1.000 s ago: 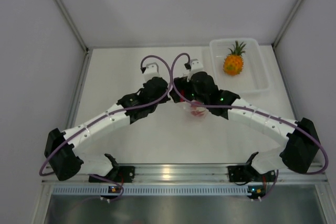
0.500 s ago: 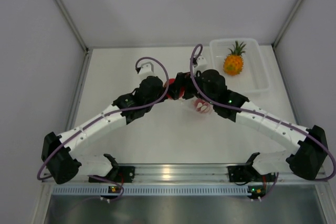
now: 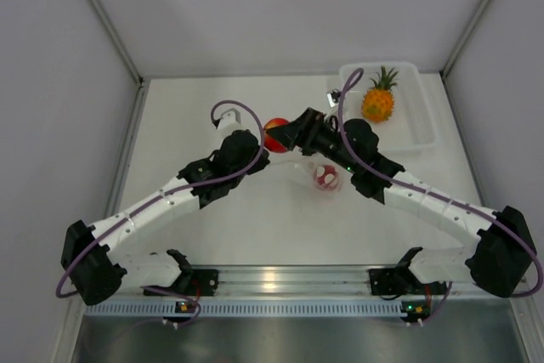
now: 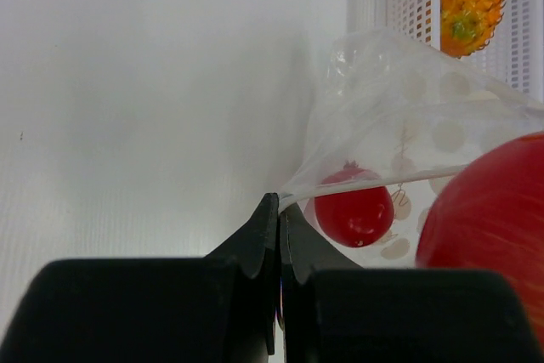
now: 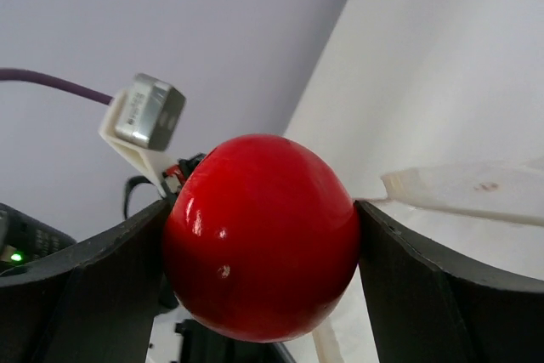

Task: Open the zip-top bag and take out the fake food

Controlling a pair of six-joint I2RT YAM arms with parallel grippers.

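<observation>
Looking from above: your right gripper [image 3: 281, 136] has lifted a red fruit [image 3: 274, 133] clear, left of the bin [image 3: 425, 129]; pineapple [image 3: 377, 101] sits in it.
Left wrist: left gripper [image 4: 279, 210] pinches the zip-top bag [image 4: 399, 116] by its edge; second red fruit [image 4: 354, 214] inside.
Right wrist: jaws clamp that fruit; one left to extract.

The bin [image 3: 422, 129] is sitting at the far right of the surface [image 3: 212, 235]. The pineapple [image 3: 377, 104] is lying inside the bin. The zip-top bag [image 3: 325, 176] is stretching out near the middle of the surface, left of the bin and nearer. One round fruit [image 4: 354, 214] is sitting inside the bag. The left tool [image 4: 279, 217] is pinching the bag's left edge. The right tool [image 5: 263, 282] is holding the second round fruit [image 3: 275, 133], just left of the bag and farther back.
</observation>
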